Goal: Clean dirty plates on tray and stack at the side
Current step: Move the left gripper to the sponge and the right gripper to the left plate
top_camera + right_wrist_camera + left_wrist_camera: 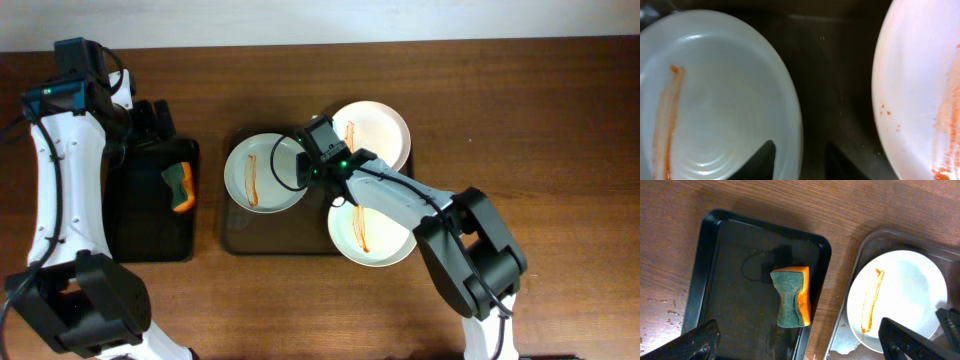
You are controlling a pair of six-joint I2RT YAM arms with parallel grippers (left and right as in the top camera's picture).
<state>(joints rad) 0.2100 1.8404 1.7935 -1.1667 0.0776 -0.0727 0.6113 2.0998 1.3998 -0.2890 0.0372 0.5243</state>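
Overhead: a wooden table (560, 120) seen from above. The tray (285, 236) lies at the centre with three plates on it. The left plate (262, 172) sits within it. The back plate (378, 132) overhangs its back edge and the near plate (372, 235) its front edge. Every plate carries an orange-red sauce streak. The right gripper (303, 165) hangs over the left plate's right edge. To the left, a black tray (140, 215) holds a sponge (180, 187), well apart from the plates. The left gripper (152, 120) is over the black tray's back end.

Left wrist: the left gripper (800, 340) looks straight down, its fingers (695, 342) spread wide with nothing between them. Below lies the black tray (715, 270) with the orange and green sponge (792, 297) lying in it. At the right is a corner of the tray (875, 237) with the left plate (905, 295).

Right wrist: the right gripper (800, 161) has its fingers (764, 159) apart, one inside the left plate (725, 100) and one outside, straddling its rim. Whether either finger touches the rim cannot be told. Dark tray (835, 75) floor separates it from the other plate (910, 75) at the right, smeared with sauce. Which plate that is cannot be told.
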